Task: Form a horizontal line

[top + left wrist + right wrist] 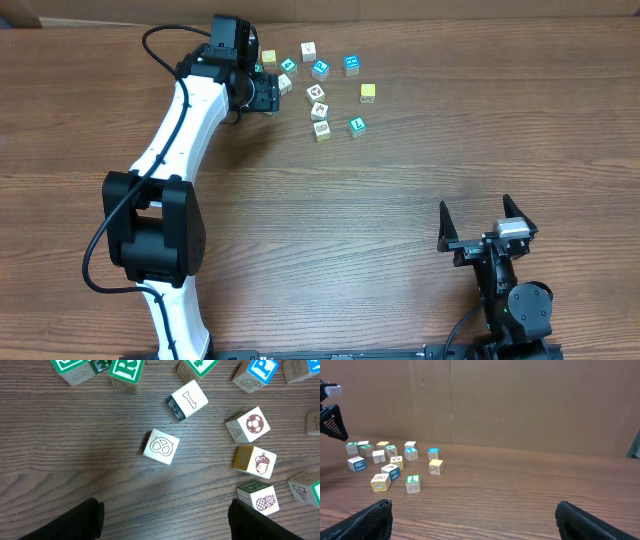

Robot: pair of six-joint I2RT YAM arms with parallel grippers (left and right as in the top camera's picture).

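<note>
Small printed wooden cubes [319, 110] — woodgrain table [400, 220]

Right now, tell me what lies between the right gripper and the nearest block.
Nothing but bare table: in the overhead view, only wood grain runs from the open right gripper to the green-faced block.

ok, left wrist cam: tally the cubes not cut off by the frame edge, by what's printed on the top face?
Picture faces: 4 (pretzel cube, soccer ball cube, acorn cube, pineapple cube)
Numeral faces: 1 (number 1 cube)
Total: 5
</note>
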